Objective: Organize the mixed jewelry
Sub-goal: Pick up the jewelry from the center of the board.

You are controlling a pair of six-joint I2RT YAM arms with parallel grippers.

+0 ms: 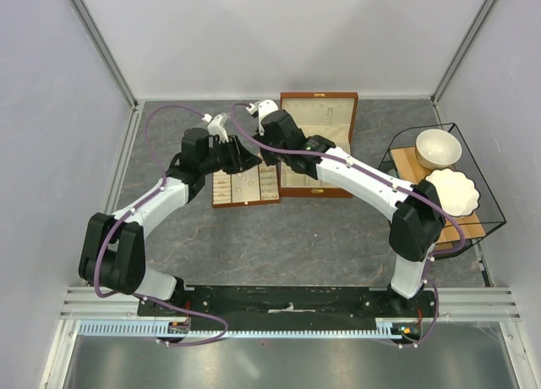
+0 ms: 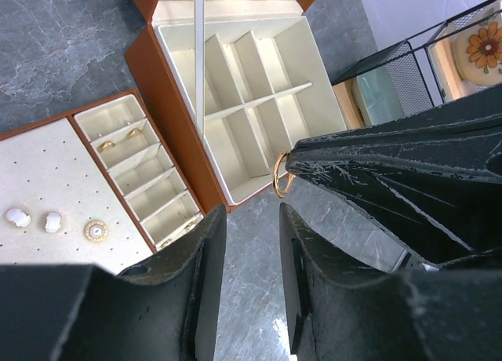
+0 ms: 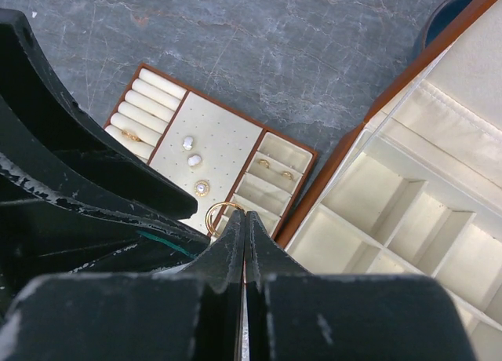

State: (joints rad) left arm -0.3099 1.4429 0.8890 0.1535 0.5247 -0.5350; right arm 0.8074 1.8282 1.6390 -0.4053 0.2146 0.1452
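My right gripper (image 3: 245,216) is shut on a thin gold hoop (image 3: 220,217), which sticks out to the left of its tips. In the left wrist view the same hoop (image 2: 281,175) hangs from the right gripper (image 2: 289,163) above the box's near corner. Just below it my left gripper (image 2: 249,212) stands open with nothing between its fingers. On the cream slotted tray (image 3: 222,144) lie two pearl studs (image 3: 188,143), a round gold stud (image 3: 202,188), gold earrings (image 3: 264,163) in a compartment and a ring (image 3: 131,136) on the rolls. From above, both grippers meet over the tray (image 1: 245,186).
The brown wooden box (image 1: 317,144) stands open to the right of the tray, its cream compartments (image 2: 251,102) bare. A black wire rack (image 1: 499,211) at the far right holds a bowl (image 1: 438,148) and a scalloped plate (image 1: 452,192). Pale walls close in both sides and the back.
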